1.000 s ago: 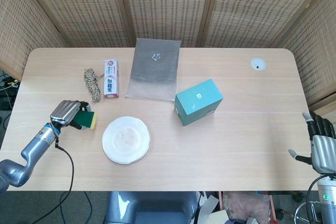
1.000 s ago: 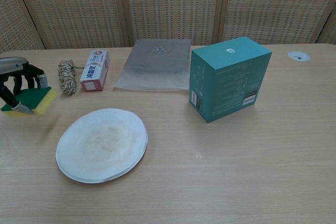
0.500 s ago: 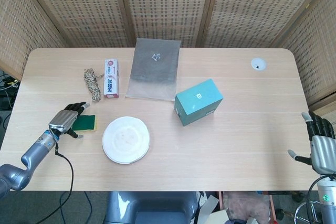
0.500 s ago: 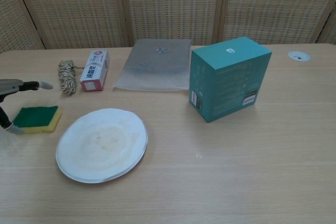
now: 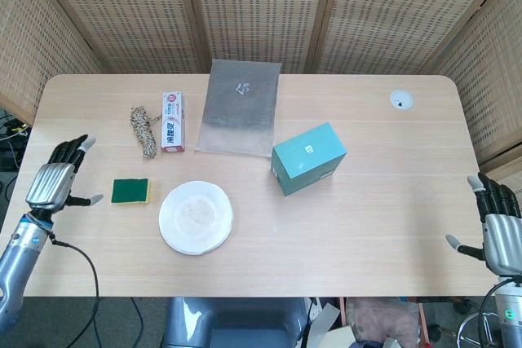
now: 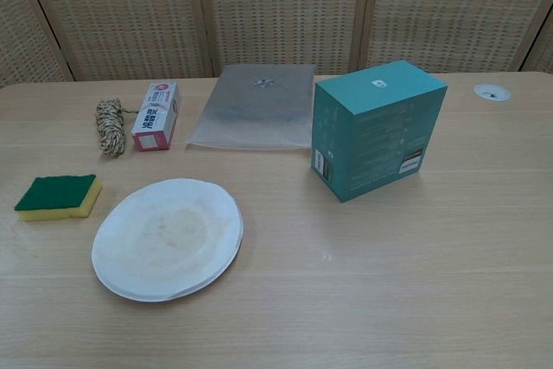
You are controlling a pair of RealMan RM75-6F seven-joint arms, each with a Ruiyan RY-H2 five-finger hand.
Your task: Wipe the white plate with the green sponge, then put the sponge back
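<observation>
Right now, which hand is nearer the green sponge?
Left. The left hand is open just beside the green sponge, off its outer side and not touching it. The right hand hangs at the table's opposite end, far across.

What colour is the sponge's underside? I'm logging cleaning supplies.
Yellow, beneath a green top; the sponge shows it best in the chest view.
</observation>
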